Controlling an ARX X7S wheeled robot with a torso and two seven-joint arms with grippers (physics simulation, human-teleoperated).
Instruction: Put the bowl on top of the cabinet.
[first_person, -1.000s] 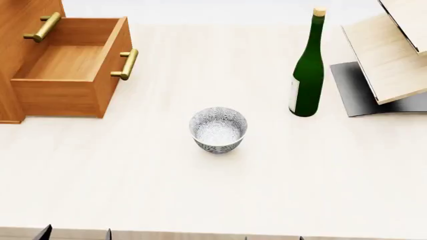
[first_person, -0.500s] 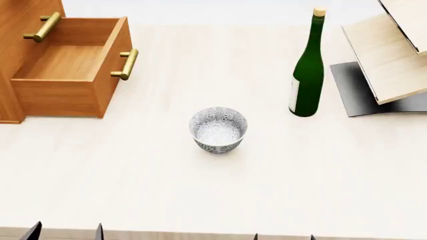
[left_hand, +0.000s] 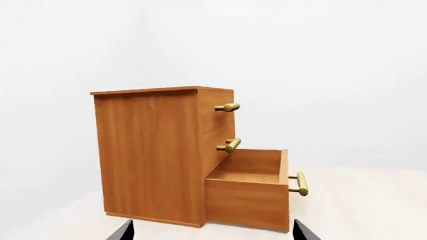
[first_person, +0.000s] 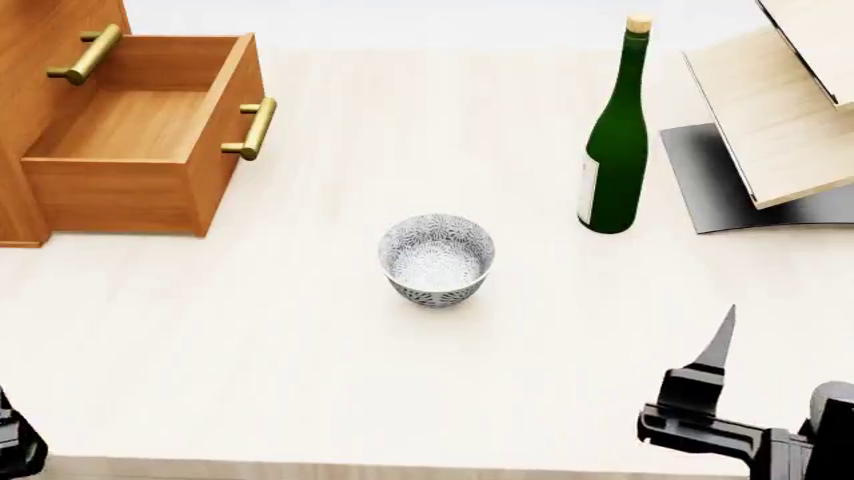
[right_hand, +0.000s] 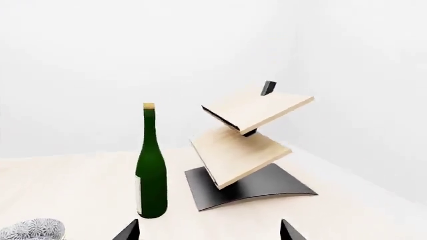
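Note:
The bowl (first_person: 437, 258), white with a dense dark floral pattern, stands upright and alone in the middle of the table; its rim (right_hand: 33, 230) just shows in the right wrist view. The brown wood cabinet (left_hand: 152, 155) stands at the table's far left (first_person: 34, 90), flat top bare, its bottom drawer (first_person: 134, 135) pulled out. My left gripper (left_hand: 211, 233) is open, facing the cabinet from a distance, holding nothing. My right gripper (right_hand: 209, 233) is open and empty at the table's near right, one dark finger (first_person: 723, 345) pointing up, well right of the bowl.
A green wine bottle (first_person: 615, 140) stands to the right behind the bowl. A pale slanted wooden rack (first_person: 781, 110) on a dark base (right_hand: 250, 189) stands at the far right. Brass handles (first_person: 254, 128) stick out from the drawers. Part of the left arm (first_person: 14, 445) sits at the near left corner.
Both arms have moved outward: the fingertips at the bottom edge spread apart, and the right gripper has risen into view at the near right. The bowl has not moved.

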